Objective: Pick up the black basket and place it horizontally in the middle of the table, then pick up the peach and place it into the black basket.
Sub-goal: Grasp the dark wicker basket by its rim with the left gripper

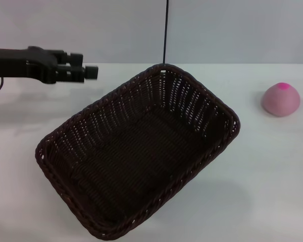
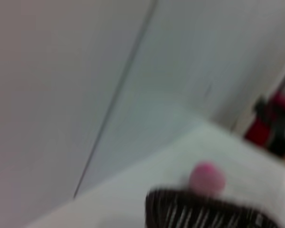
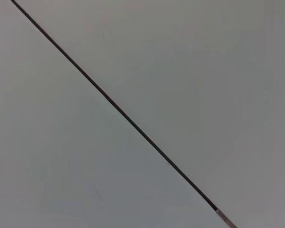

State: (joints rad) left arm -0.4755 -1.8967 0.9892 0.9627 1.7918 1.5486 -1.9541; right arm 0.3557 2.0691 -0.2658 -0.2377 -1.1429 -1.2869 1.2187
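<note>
The black basket (image 1: 141,156) lies empty on the white table (image 1: 272,166), turned at a slant, with one corner towards the back wall and one towards the front edge. The peach (image 1: 280,99) sits on the table to the basket's right, well apart from it. My left gripper (image 1: 91,71) hangs in the air at the back left, above the table and a little left of the basket's far rim, and holds nothing. The left wrist view shows the basket's rim (image 2: 204,211) with the peach (image 2: 206,178) beyond it, both blurred. My right gripper is out of view.
A grey wall with a thin dark vertical seam (image 1: 165,30) stands behind the table. The right wrist view shows only that wall and seam (image 3: 133,123). Red and dark objects (image 2: 275,123) stand beyond the table's far end.
</note>
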